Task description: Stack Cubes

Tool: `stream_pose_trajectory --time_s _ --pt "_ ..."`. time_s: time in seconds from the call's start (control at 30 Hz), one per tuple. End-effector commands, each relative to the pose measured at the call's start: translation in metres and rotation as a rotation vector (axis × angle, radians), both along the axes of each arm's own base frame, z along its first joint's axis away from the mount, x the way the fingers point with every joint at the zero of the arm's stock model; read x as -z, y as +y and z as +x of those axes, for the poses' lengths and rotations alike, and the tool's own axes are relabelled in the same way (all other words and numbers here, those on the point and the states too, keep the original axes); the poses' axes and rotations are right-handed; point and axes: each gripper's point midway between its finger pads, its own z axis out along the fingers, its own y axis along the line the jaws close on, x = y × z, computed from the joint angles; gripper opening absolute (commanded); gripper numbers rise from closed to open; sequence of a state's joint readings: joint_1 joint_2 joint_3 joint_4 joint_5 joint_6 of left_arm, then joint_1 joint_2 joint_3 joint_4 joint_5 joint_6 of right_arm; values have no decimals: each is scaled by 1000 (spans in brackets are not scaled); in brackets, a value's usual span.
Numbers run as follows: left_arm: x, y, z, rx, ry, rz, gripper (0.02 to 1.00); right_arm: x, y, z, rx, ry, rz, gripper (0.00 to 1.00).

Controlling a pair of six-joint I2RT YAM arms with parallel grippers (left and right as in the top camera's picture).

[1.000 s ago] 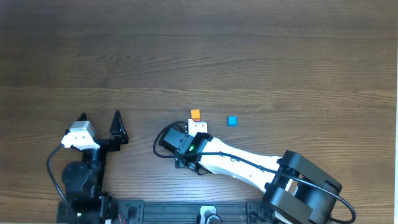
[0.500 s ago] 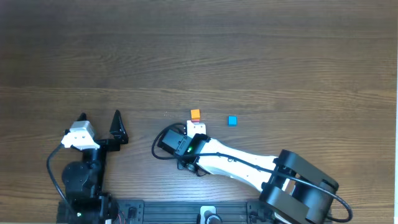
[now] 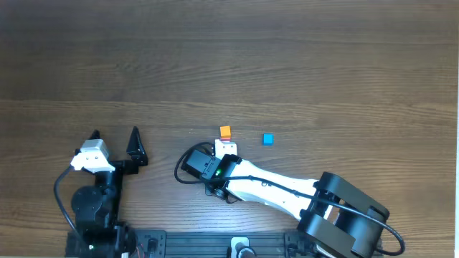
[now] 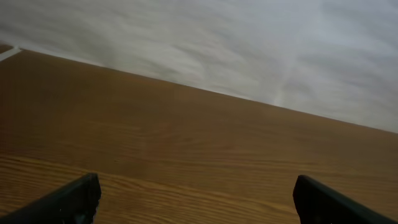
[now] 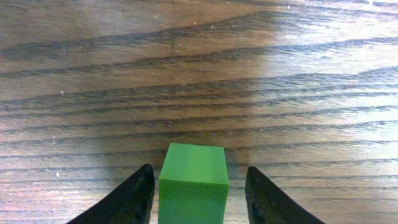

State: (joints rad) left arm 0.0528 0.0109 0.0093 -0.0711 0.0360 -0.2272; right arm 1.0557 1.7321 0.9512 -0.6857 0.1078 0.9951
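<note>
A green cube (image 5: pixel 193 180) sits on the wooden table between the fingers of my right gripper (image 5: pixel 194 193). The gripper is open, with a thin gap on one side of the cube and a wider gap on the other. From above, the right gripper (image 3: pixel 226 147) is near the table's middle and hides the green cube. An orange cube (image 3: pixel 225 132) lies just beyond it, and a blue cube (image 3: pixel 267 139) sits to the right of that. My left gripper (image 3: pixel 115 140) rests at the near left, open and holding nothing, with its fingertips (image 4: pixel 74 198) far apart.
The wooden table (image 3: pixel 229 57) stretches bare beyond the cubes. Both arm bases and a black rail (image 3: pixel 215 244) line the near edge. A pale wall (image 4: pixel 217 37) rises behind the table in the left wrist view.
The right arm has drifted slightly left and toward its base. The cubes and the left arm have not moved.
</note>
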Motion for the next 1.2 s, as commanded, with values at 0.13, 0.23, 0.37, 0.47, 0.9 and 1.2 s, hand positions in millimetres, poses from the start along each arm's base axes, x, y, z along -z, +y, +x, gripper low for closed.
stream_pose_trajectory --time_s 0.13,0.23,0.37,0.47,0.9,1.2 --pt "2 -1 0 8 3 10 1000 5 -3 -3 8 4 -15 367" --pt "2 -1 0 8 3 10 1000 5 -3 -3 8 3 -15 303" --pt "2 -1 0 8 3 10 998 5 -2 -2 8 2 -12 266" --pt "2 -1 0 8 3 10 1000 5 -2 -2 9 2 -12 240" --pt "2 -1 0 8 3 10 1000 -123 -6 22 29 -142 3 152" --pt "2 -1 0 8 3 10 1000 -153 -15 84 20 -121 5 108"
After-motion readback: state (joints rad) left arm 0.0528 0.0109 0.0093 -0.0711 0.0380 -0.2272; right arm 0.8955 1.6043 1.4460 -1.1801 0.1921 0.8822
